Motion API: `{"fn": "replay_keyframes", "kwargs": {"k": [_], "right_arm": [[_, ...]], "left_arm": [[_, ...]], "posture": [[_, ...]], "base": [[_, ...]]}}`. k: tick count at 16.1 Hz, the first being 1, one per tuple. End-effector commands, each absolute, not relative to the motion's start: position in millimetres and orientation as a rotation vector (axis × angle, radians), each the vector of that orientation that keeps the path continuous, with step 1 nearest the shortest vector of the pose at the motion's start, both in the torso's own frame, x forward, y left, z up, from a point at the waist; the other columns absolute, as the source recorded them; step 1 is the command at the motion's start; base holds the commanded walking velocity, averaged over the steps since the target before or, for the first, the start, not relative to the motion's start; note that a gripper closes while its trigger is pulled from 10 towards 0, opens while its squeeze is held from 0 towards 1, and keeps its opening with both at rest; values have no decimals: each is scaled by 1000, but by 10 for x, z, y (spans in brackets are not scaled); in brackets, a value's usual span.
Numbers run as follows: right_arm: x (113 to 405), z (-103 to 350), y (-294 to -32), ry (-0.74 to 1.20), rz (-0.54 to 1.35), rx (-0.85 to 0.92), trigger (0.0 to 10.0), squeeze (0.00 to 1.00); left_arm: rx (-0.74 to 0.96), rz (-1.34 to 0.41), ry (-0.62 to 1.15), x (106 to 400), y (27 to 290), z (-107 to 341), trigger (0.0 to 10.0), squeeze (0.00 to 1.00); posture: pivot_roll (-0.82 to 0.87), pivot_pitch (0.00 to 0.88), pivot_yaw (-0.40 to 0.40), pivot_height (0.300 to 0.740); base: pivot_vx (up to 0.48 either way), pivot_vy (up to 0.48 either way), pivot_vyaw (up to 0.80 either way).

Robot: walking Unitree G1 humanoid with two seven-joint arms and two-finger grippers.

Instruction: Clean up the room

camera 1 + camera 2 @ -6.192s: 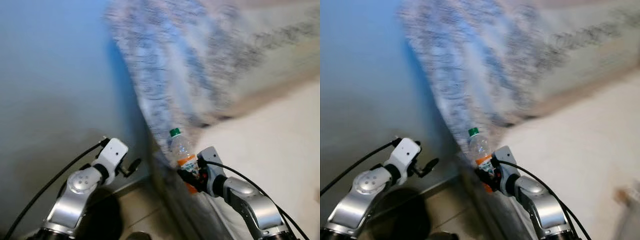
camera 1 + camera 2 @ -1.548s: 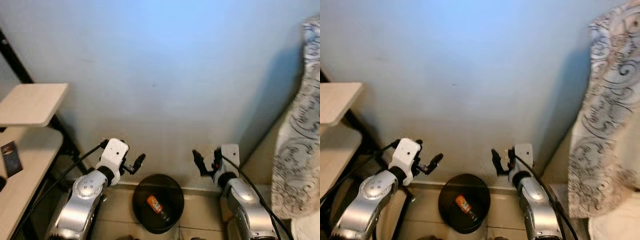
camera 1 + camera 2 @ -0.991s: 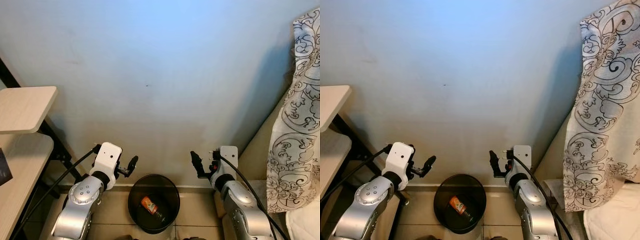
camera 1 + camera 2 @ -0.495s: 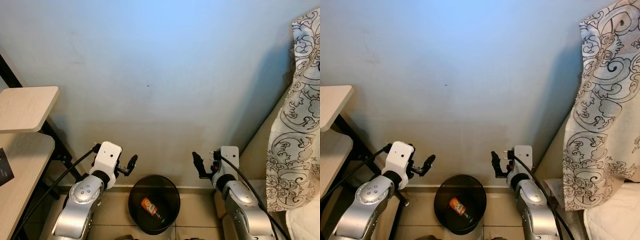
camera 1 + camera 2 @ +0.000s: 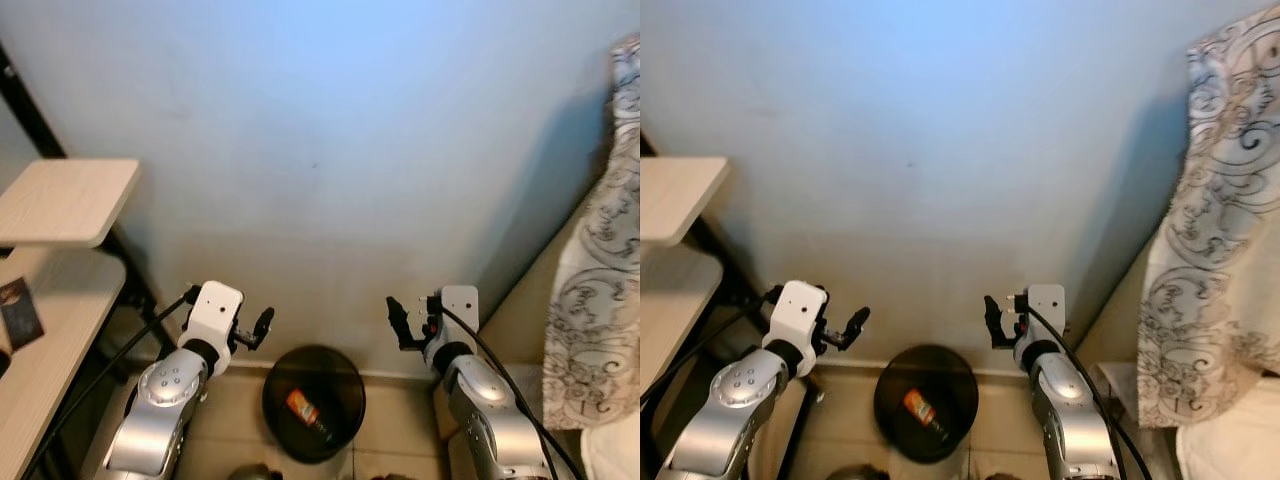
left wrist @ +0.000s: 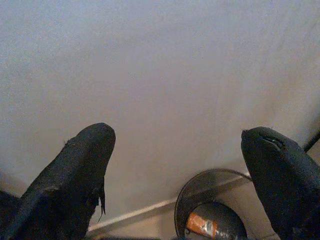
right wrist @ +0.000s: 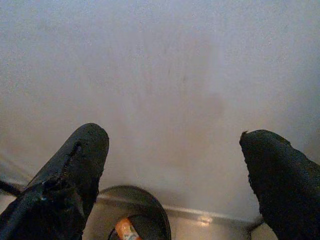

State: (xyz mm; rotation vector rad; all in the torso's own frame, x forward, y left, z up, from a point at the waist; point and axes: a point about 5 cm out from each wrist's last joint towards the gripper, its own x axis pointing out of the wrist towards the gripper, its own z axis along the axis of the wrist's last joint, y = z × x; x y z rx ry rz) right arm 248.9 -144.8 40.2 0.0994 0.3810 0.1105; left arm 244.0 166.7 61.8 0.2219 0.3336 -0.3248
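We are facing a pale blue wall (image 5: pixel 320 130), with a patterned cloth (image 5: pixel 600 290) hanging at our right and a wooden shelf (image 5: pixel 60 205) at our left. On the floor the black trash bin (image 5: pixel 345 395) is holding the orange-labelled bottle (image 5: pixel 306 410). Our left gripper (image 5: pixel 262 325) and right gripper (image 5: pixel 396 322) are hovering above it, fingers spread, grasping nothing.

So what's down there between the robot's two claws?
The black bin sits on the floor between and below the left gripper and right gripper, with the orange-labelled bottle lying inside it. Behind is bare wall. The left eye view shows it.
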Motion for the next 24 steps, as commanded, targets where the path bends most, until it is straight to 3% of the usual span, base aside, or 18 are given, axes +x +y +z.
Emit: {"fn": "replay_keyframes", "kwargs": {"k": [1, 7, 11, 24], "right_arm": [[2476, 420, -1464, 373, 101, 92, 10000, 0], [2471, 399, -1435, 380, 93, 91, 10000, 0], [2469, 393, -1451, 378, 87, 88, 10000, 0], [2509, 443, -1446, 346, 85, 82, 10000, 0]], "left_arm": [[240, -324, 326, 2447, 1680, 644, 10000, 0], [258, -342, 335, 2440, 1702, 634, 10000, 0], [274, -346, 335, 2450, 1692, 620, 10000, 0], [276, -341, 318, 2478, 1681, 644, 10000, 0]], "posture": [[52, 0, 30, 740], [52, 0, 37, 740], [50, 0, 38, 740], [53, 0, 28, 740]], "base": [[-315, 0, 0], [-322, 0, 0], [0, 0, -209], [0, 0, -788]]}}
